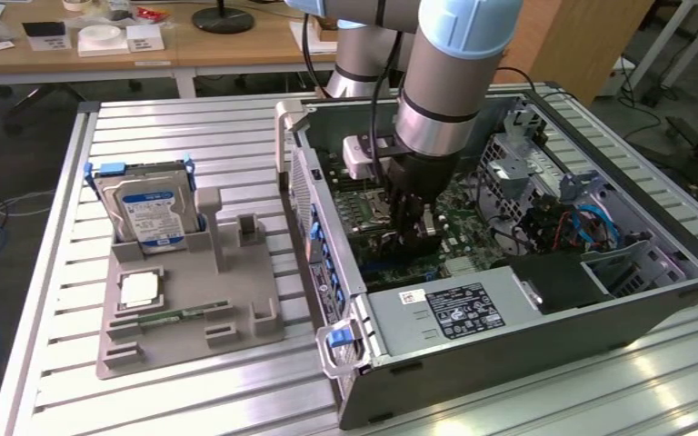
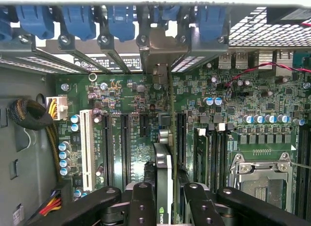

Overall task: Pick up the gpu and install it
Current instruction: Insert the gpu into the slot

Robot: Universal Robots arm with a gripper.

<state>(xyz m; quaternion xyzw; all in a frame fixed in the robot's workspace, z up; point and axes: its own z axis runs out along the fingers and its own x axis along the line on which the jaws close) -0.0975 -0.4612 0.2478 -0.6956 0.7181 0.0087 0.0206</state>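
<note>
Reaching down into the open computer case, the gripper is seen closed on the gpu, which is held edge-on between the black fingers over the green motherboard (its silver bracket is met at the rear slot openings). The hard drive is left standing in the grey holder on the table.

From my wrist camera I saw the gripper clamped on the gpu, which stood edge-on over the motherboard. Its silver bracket sat among the blue slot latches at the case's rear wall. The memory sticks and CPU socket lay beside it.
</note>
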